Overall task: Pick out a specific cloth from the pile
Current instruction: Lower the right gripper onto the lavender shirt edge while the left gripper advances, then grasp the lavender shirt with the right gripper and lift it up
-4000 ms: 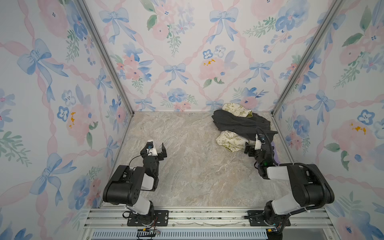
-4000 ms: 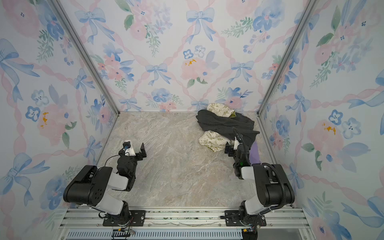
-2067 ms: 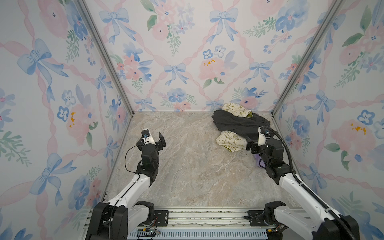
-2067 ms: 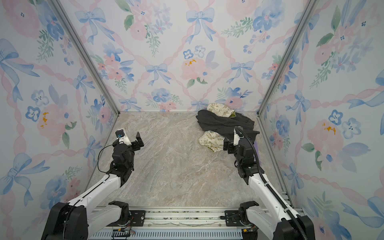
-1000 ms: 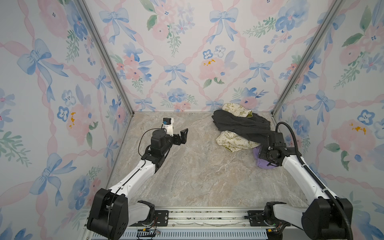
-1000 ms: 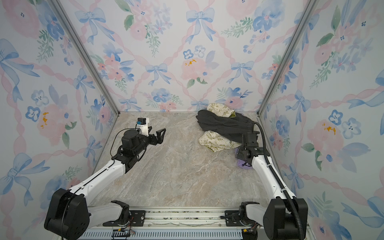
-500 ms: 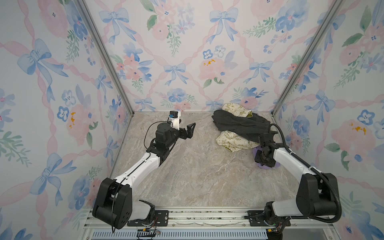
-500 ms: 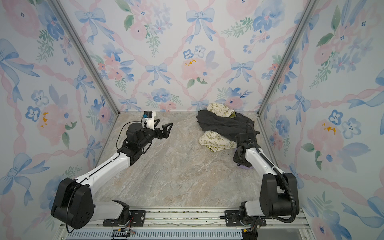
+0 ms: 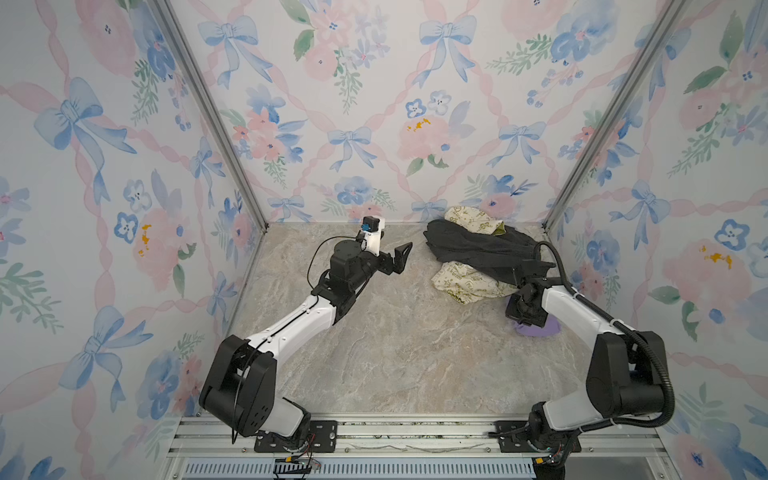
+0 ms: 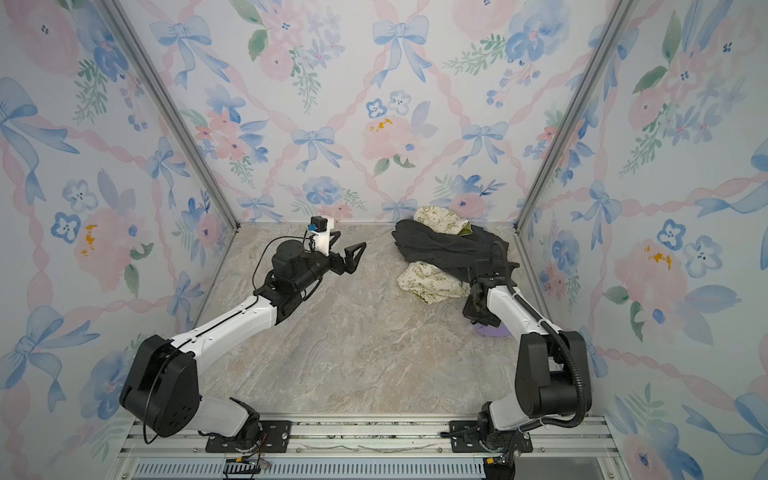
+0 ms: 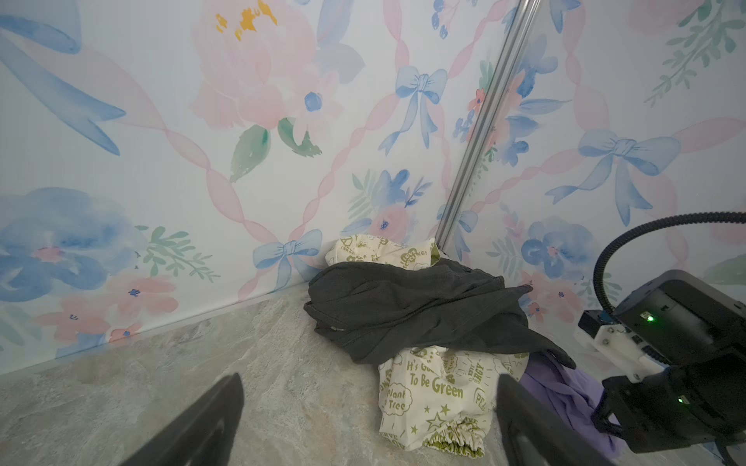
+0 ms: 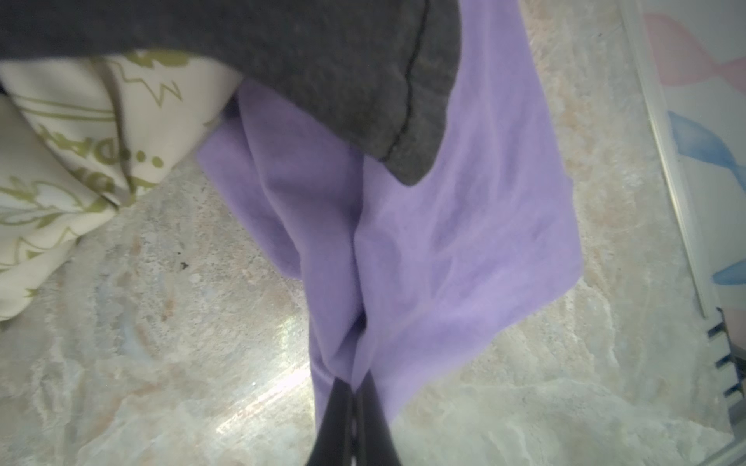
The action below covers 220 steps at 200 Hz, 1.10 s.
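Note:
The pile sits in the back right corner: a black garment (image 9: 478,249) (image 10: 449,249) (image 11: 403,310) draped over a cream cloth with green print (image 9: 461,280) (image 10: 432,282) (image 11: 436,395). The lavender cloth (image 12: 444,242) (image 9: 540,330) (image 10: 492,331) (image 11: 565,387) sticks out from under the black garment's near right edge, flat on the table. My right gripper (image 12: 354,389) (image 9: 523,313) (image 10: 478,313) points down at that edge, shut on a fold of the lavender cloth. My left gripper (image 11: 369,379) (image 9: 395,249) (image 10: 349,243) hovers open left of the pile, facing it, holding nothing.
The marble table (image 9: 395,353) is enclosed by floral walls on three sides. A metal corner post (image 9: 582,158) stands just behind the pile, and the right wall runs close beside my right arm. The rail (image 9: 415,432) with both arm bases lies along the front.
My right gripper has come down onto the lavender edge and shut on it. My left arm has reached forward and right, toward the pile, staying open.

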Available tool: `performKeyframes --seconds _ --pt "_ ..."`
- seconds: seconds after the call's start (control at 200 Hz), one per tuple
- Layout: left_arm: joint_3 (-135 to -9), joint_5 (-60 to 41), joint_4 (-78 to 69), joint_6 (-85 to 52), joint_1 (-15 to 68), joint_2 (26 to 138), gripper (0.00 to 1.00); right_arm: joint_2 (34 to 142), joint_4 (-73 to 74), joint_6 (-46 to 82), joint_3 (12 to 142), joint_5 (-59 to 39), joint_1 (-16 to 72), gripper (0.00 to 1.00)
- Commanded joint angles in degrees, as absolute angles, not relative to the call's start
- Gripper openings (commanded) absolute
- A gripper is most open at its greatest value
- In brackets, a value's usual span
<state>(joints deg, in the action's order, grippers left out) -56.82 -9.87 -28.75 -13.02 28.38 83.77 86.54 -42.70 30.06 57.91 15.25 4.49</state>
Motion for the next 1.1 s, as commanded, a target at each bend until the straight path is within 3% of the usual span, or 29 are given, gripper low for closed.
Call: performKeyframes --seconds 0.0,1.095 --pt "-58.8 -9.77 -31.29 -10.39 29.56 85.05 0.98 83.08 -44.99 30.37 61.6 15.73 5.05 0.0" --pt "-59.08 -16.55 -35.29 -0.4 35.95 88.37 0.98 66.66 -37.32 23.86 82.35 22.03 4.99 0.0"
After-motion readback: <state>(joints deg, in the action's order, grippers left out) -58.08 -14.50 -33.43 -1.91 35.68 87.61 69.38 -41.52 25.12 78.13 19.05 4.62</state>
